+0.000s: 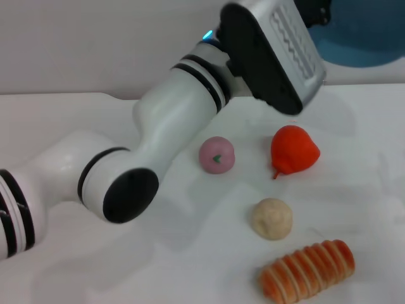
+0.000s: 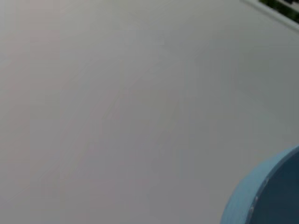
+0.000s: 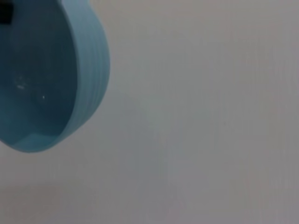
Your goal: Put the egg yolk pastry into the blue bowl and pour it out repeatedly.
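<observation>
Only head view shows egg yolk pastry, not wrists.

A pink round ball with a small green mark on its front stood on the white table, and a red pear-shaped fruit with a short stem at its lower left lay near it, to its right in the head view, the two apart. A long orange ridged bread roll lay at the table's near edge, tilted with its right end farther from the camera, well apart from both
</observation>
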### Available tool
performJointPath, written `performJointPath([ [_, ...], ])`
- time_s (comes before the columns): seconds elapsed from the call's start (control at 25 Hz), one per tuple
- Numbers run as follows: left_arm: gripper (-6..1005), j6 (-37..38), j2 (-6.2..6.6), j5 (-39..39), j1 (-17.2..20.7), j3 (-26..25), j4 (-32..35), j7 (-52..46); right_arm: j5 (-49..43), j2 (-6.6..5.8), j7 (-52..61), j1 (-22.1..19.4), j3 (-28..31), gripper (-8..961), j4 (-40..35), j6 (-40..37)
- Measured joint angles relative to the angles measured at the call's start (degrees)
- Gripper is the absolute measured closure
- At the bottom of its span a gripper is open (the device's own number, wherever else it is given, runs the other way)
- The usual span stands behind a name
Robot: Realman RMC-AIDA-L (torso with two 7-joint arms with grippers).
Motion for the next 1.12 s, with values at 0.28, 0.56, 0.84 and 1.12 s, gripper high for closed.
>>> performJointPath([
  [0.28, 1000, -22.1, 0.29, -9.9, 2.2, -13.8, -7.0, 0.3, -0.4, 0.03, 3.0, -0.1, 0.0, 432, 0.0, 0.0],
  [0.56, 999, -39.6, 0.42, -10.9, 6.3, -24.8, -10.9, -0.5, -0.5, -0.12, 6.1, -0.5, -0.3, 431, 0.0, 0.0],
  [0.84, 999, -54.6, 0.86, -8.4, 3.1, -34.3, -4.0, -6.8, -0.5, -0.27, 6.7, 0.2, -0.4, 430, -0.4, 0.6],
  [1.12, 1000, -67.6, 0.86, 7.8, -1.3, -39.5, -0.4, -23.8, -3.3, -0.6, 13.5, 0.8, -0.8, 430, -1.1, 2.7],
])
